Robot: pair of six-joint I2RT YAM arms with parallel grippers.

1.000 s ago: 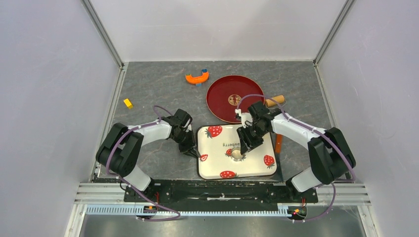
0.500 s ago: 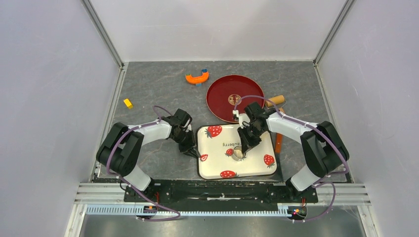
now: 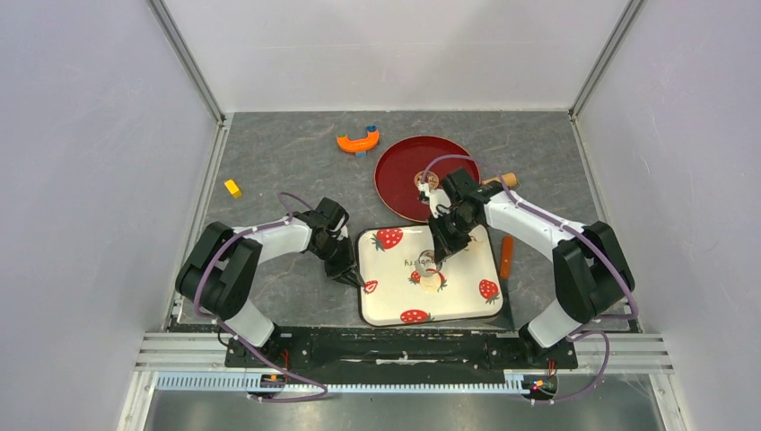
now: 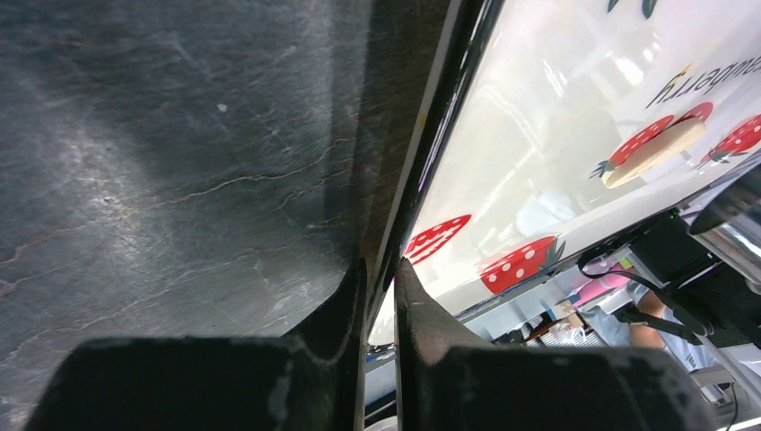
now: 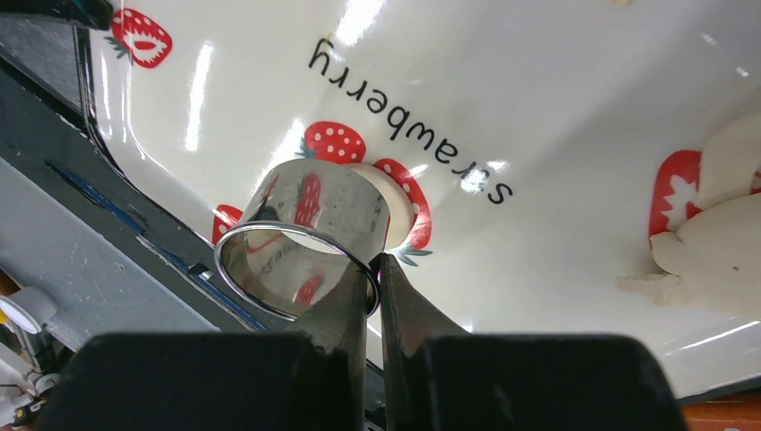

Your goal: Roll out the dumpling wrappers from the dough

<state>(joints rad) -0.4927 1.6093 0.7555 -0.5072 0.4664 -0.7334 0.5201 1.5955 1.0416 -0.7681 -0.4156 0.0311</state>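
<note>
A white strawberry tray [image 3: 467, 310] lies in front of the arms. My left gripper [image 3: 352, 274] is shut on the tray's left rim [image 4: 422, 153], which runs between its fingers. My right gripper [image 3: 437, 260] is shut on the rim of a shiny metal ring cutter [image 5: 305, 238] and holds it just above the tray. A round pale wrapper [image 5: 395, 211] lies on a printed strawberry in front of the ring; it also shows in the left wrist view [image 4: 653, 153]. A lump of pale dough [image 5: 718, 233] sits on the tray to the right.
A dark red plate [image 3: 404, 171] lies beyond the tray, with a wooden roller [image 3: 501, 182] at its right edge. An orange stick [image 3: 507, 256] lies right of the tray. An orange curved toy [image 3: 358, 141] and a yellow block [image 3: 232, 188] lie at the far left.
My right gripper has drawn back and up toward the red plate with the ring cutter, uncovering the round wrapper. The left gripper has not moved.
</note>
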